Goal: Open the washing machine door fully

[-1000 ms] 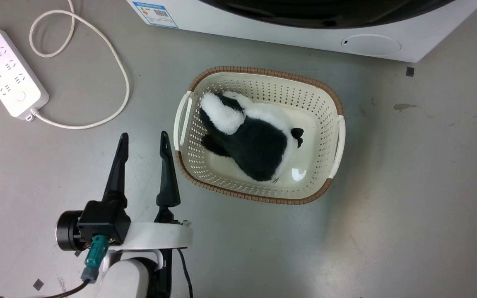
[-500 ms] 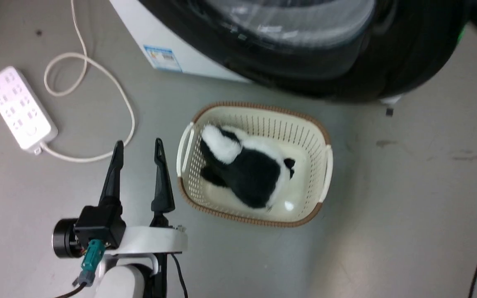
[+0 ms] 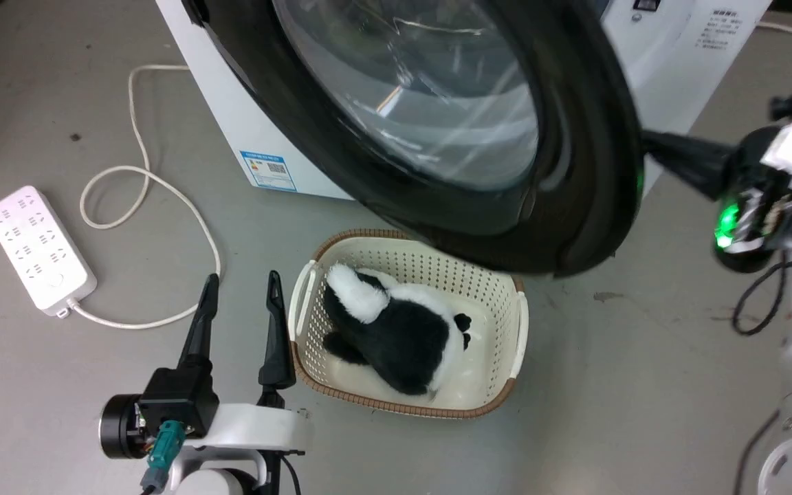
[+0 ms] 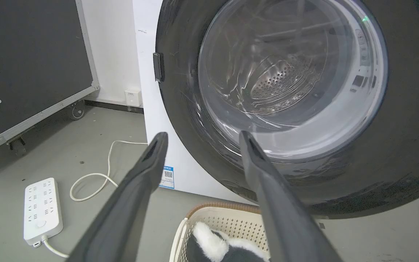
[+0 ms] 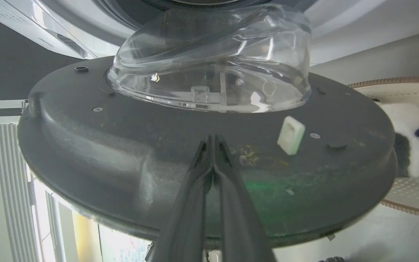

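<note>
1. My left gripper (image 3: pixel 241 292) has its two fingers spread apart with nothing between them. They point toward the washing machine door (image 3: pixel 575 137).
2. My right gripper (image 5: pixel 213 140) has its fingers pressed together and pinches nothing. The tips point at the door's dark inner face; I cannot tell if they touch it.
3. The door stands swung out from the white washing machine (image 3: pixel 255 144), over the far rim of the laundry basket (image 3: pixel 520 330).
4. The basket sits just right of my left fingers and holds a black-and-white plush toy (image 3: pixel 403 337).
5. A power strip (image 3: pixel 38 247) lies well to their left.
</note>
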You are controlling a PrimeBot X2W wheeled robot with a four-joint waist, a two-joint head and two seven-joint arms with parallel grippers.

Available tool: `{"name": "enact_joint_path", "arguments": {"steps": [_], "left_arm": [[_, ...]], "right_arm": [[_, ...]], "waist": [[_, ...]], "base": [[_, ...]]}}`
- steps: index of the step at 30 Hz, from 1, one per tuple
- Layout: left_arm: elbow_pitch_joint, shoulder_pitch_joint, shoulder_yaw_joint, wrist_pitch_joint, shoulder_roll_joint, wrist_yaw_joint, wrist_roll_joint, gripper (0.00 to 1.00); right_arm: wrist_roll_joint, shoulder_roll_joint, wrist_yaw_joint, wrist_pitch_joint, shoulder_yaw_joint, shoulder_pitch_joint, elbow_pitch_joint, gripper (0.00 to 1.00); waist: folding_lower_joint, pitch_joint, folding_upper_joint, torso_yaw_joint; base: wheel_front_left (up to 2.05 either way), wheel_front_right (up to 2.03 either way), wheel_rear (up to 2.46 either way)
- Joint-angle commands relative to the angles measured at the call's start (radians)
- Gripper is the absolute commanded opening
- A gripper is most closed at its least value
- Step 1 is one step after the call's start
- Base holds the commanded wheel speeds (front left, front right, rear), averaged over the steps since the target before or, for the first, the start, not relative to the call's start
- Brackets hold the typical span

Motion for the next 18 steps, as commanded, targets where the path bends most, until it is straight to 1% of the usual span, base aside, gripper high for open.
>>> {"name": "enact_joint_path", "arguments": {"steps": [1,2,6,7,8,9,10,11,12,13,14,15,17,18], "left_arm": [[0.004,0.009,-0.007,-0.005,0.001,-0.001,-0.007,1.00],[0.007,0.013,-0.017,-0.005,0.001,-0.001,-0.011,1.00],[0.009,0.026,-0.018,-0.005,0.001,-0.005,-0.012,1.00],[0.009,0.026,-0.018,-0.005,0.001,-0.005,-0.012,1.00],[0.011,0.031,-0.018,-0.005,0.001,-0.006,-0.012,1.00],[0.018,0.042,-0.019,-0.005,0.001,-0.009,-0.010,1.00],[0.018,0.042,-0.019,-0.005,0.001,-0.009,-0.010,1.00],[0.024,0.051,-0.018,-0.005,0.001,-0.012,-0.010,1.00],[0.024,0.051,-0.018,-0.005,0.001,-0.012,-0.010,1.00],[0.027,0.055,-0.018,-0.005,0.001,-0.012,-0.010,1.00],[0.033,0.064,-0.022,-0.005,0.001,-0.015,-0.011,1.00],[0.033,0.064,-0.022,-0.005,0.001,-0.015,-0.011,1.00],[0.041,0.073,-0.028,-0.005,0.001,-0.020,-0.009,1.00],[0.050,0.085,-0.035,-0.005,0.001,-0.024,-0.008,1.00]], "right_arm": [[0.051,0.010,-0.001,-0.018,0.044,0.029,0.028,0.00],[0.127,0.010,-0.001,-0.043,0.116,0.052,0.059,0.00],[0.226,0.010,-0.001,-0.052,0.240,0.099,0.067,0.00],[0.226,0.010,-0.001,-0.052,0.240,0.099,0.067,0.00],[0.254,0.011,-0.001,-0.053,0.273,0.114,0.064,0.00],[0.312,0.011,-0.001,-0.059,0.338,0.144,0.055,0.00],[0.312,0.011,-0.001,-0.059,0.338,0.144,0.055,0.00],[0.374,0.011,-0.001,-0.063,0.412,0.177,0.038,0.00],[0.374,0.011,-0.001,-0.063,0.412,0.177,0.038,0.00],[0.404,0.011,-0.001,-0.065,0.452,0.194,0.027,0.00],[0.462,0.011,-0.001,-0.076,0.533,0.231,0.001,0.00],[0.462,0.011,-0.001,-0.076,0.533,0.231,0.001,0.00],[0.518,0.011,-0.001,-0.090,0.612,0.270,-0.026,0.00],[0.591,0.011,-0.001,-0.121,0.720,0.319,-0.070,0.00]], "waist": [[0.0003,-0.010,0.0000,0.005],[0.0003,-0.021,0.0000,0.015],[0.0003,-0.039,0.0000,0.025],[0.0003,-0.039,0.0000,0.025],[0.0003,-0.046,0.0000,0.027],[0.0003,-0.058,0.0000,0.030],[0.0003,-0.058,0.0000,0.030],[0.0003,-0.068,0.0000,0.031],[0.0003,-0.068,0.0000,0.031],[0.0003,-0.073,0.0000,0.030],[0.0003,-0.083,0.0000,0.030],[0.0003,-0.083,0.0000,0.030],[0.0003,-0.095,0.0000,0.032],[0.0003,-0.109,0.0000,0.033]], "base": [[0.00,0.00,0.00],[0.00,0.00,0.00],[0.00,0.00,0.00],[0.00,0.00,0.00],[0.00,0.00,0.00],[0.00,0.00,0.00],[0.00,0.00,0.00],[0.00,0.00,0.00],[0.00,0.00,0.00],[0.00,0.00,0.00],[0.00,0.00,0.00],[0.00,0.00,0.00],[0.00,0.00,0.00],[0.00,0.00,0.00]]}}
